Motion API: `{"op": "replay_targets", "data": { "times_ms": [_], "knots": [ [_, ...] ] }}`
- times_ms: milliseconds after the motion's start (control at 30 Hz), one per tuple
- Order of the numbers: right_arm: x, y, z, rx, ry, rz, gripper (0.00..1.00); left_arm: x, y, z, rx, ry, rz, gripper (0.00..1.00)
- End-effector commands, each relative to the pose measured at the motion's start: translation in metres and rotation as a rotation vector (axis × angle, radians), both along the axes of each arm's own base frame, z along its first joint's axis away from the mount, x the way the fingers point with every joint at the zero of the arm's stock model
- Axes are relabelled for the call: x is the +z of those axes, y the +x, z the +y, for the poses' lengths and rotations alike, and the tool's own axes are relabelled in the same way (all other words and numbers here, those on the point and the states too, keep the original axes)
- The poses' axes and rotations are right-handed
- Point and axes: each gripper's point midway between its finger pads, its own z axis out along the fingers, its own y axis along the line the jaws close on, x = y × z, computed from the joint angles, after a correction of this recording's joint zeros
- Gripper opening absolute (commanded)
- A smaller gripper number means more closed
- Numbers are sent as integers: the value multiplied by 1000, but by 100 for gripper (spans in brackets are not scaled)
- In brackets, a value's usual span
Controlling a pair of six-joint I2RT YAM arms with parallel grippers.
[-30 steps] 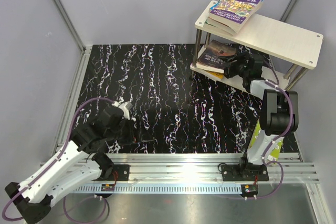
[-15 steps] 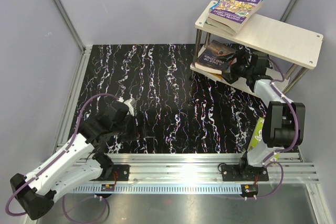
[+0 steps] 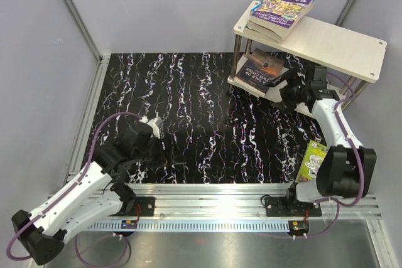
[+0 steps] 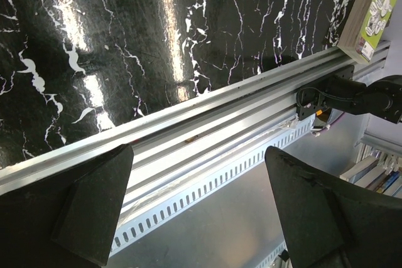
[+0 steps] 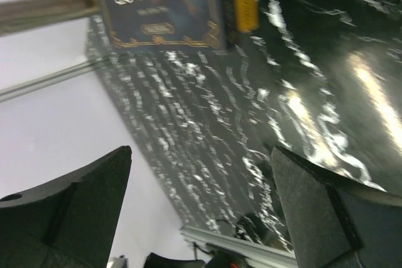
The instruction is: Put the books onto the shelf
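Black marbled table [image 3: 207, 105] fills the mid of the top view. Shelf [image 3: 342, 45] sits upper right, 2 pale boards on metal posts. R arm [image 3: 336, 130] reaches up-frame from its base at lower right toward the lower board. L arm [image 3: 75, 189] lies lower left, well apart from the shelf

Stack of books [image 3: 282, 7] sits on the left end of the top board, purple one uppermost. Dark book [image 3: 260, 67] lies flat on the left end of the lower board. Lime-green book [image 3: 312, 161] isn't shelved yet: lower right of frame, at the table's right edge, just beside the R arm's base, partly hidden by the arm

R gripper [image 3: 286, 85] is just right of the dark book & apart from it, fingers [image 5: 75, 205] spread wide w/ nothing between. L gripper [image 3: 147, 142] hangs by the table's near edge over the tabletop, also wide apart & empty

Key relation: lime-green book lies down-frame from the R gripper, back by that arm's own base, long axis approx up-down in frame w/ a slight tilt. R arm is much nearer; L would have to cross the whole table. Prob R folds back & down for it, tho a reach that close to its base looks cramped
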Motion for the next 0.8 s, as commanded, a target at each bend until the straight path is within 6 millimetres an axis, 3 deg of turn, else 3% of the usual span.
{"op": "replay_targets", "data": {
  "times_ms": [0, 133, 267, 400, 500, 567, 700, 767],
  "knots": [
    [3, -42, -31, -53, -207, 80, 100, 6, 2, -9, -19, -58, -24, 92],
    [-23, -95, -70, -147, -397, 290, 100, 7, 5, -18, -36, -90, -19, 92],
    [-38, -141, -125, -303, -588, 468, 99, 15, 7, -31, -79, -137, -14, 92],
    [-39, -188, -173, -467, -732, 584, 100, 19, 10, -41, -120, -161, -4, 92],
    [-24, -197, -196, -585, -774, 572, 100, 19, 9, -48, -154, -171, 8, 91],
    [-25, -204, -213, -659, -782, 585, 100, 21, 10, -51, -170, -181, 9, 91],
    [-41, -213, -235, -740, -694, 635, 100, 27, 8, -51, -190, -184, 4, 91],
    [-51, -211, -233, -773, -602, 641, 100, 29, 8, -50, -188, -185, -4, 91]
  ]
}}
